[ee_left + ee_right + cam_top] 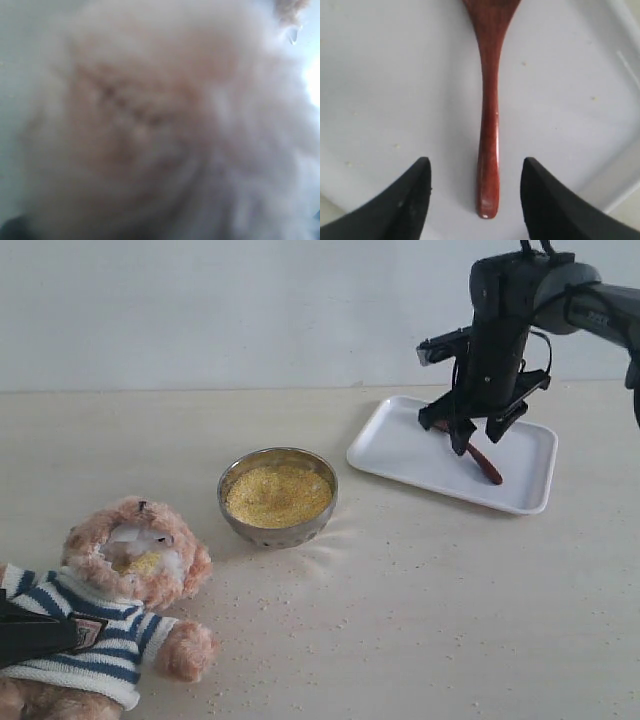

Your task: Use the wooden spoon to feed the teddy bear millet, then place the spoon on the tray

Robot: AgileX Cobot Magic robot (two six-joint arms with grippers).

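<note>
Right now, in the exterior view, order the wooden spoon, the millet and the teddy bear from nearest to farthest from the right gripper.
1. The wooden spoon: on the tray, directly under the right gripper, between its open fingers.
2. The millet: in the metal bowl, mid-table, left of the tray.
3. The teddy bear: far lower-left corner.

Pale beige table, matte, fills most of frame. Teddy bear lower left, lying on back, cut by frame edge. Metal bowl just left of centre, upright, full of millet. White tray upper right, flat, a small gap from bowl. Loose grains scattered lower centre, near bear and bowl.
</note>
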